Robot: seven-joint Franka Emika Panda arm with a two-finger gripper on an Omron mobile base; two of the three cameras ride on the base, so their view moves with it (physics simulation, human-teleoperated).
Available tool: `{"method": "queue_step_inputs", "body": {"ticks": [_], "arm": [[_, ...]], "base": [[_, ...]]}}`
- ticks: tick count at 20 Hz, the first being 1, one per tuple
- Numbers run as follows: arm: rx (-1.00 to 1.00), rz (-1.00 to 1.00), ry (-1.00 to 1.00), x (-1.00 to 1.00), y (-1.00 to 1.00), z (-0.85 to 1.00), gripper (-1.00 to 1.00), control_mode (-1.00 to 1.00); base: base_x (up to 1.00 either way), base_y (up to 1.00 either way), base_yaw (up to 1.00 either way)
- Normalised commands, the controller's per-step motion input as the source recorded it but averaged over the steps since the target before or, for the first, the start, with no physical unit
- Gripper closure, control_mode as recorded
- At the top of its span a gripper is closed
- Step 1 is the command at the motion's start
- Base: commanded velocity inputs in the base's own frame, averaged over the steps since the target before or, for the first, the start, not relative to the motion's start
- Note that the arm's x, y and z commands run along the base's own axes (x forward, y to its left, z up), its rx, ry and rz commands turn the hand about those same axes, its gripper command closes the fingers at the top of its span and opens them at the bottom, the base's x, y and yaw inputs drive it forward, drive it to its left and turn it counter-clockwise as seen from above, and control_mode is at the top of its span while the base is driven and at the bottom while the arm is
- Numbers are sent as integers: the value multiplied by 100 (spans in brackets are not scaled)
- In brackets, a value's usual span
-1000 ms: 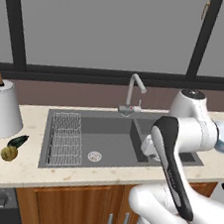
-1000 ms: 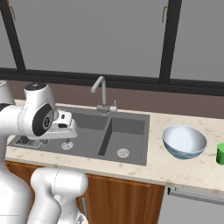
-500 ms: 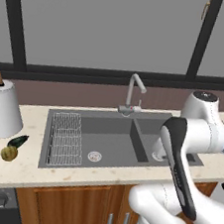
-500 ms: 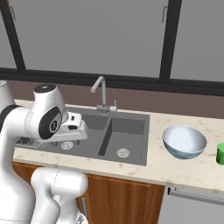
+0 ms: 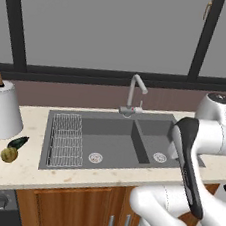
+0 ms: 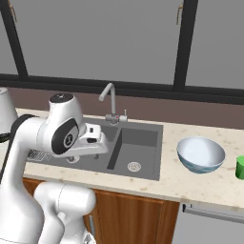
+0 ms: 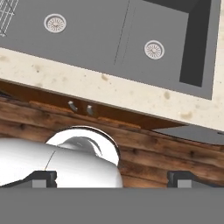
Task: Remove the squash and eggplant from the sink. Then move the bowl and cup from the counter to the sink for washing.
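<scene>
The white arm had swung rightward across the front of the dark grey double-basin sink [image 5: 126,142], its head joint sitting further right in both base views than it did a second before, while the rest of the scene held its place, so the base itself had not driven. That suggested the first half of the job was finished: the small round yellow-brown squash [image 5: 9,155] and the dark elongated eggplant [image 5: 18,142] lay touching each other on the beige speckled stone counter [image 5: 21,171] left of the sink, just beside the white paper-towel roll [image 5: 4,109], and both basins looked bare apart from the wire rack [image 5: 66,139]. The gripper [image 7: 111,179] stood released, its dark tips wide apart with nothing between them, looking down over the counter edge and the wooden cabinet fronts [image 7: 175,153]. The wide white and pale blue-grey bowl [image 6: 200,154] and the small bright green cup [image 6: 240,167] waited untouched on the counter right of the sink, the likely next targets.
</scene>
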Motion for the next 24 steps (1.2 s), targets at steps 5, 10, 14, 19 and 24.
{"method": "queue_step_inputs", "body": {"ticks": [5,10,14,19,24], "arm": [[-4,2,-4,0,-32,0,-100,-100],[-5,0,-9,0,-29,4,-100,-100],[-8,0,-10,0,-30,5,-100,-100],[-8,0,-5,2,-30,1,-100,-100],[-7,0,0,8,-30,3,-100,-100]], "base": [[0,0,0],[0,0,0],[0,0,0],[0,0,0],[0,0,0]]}}
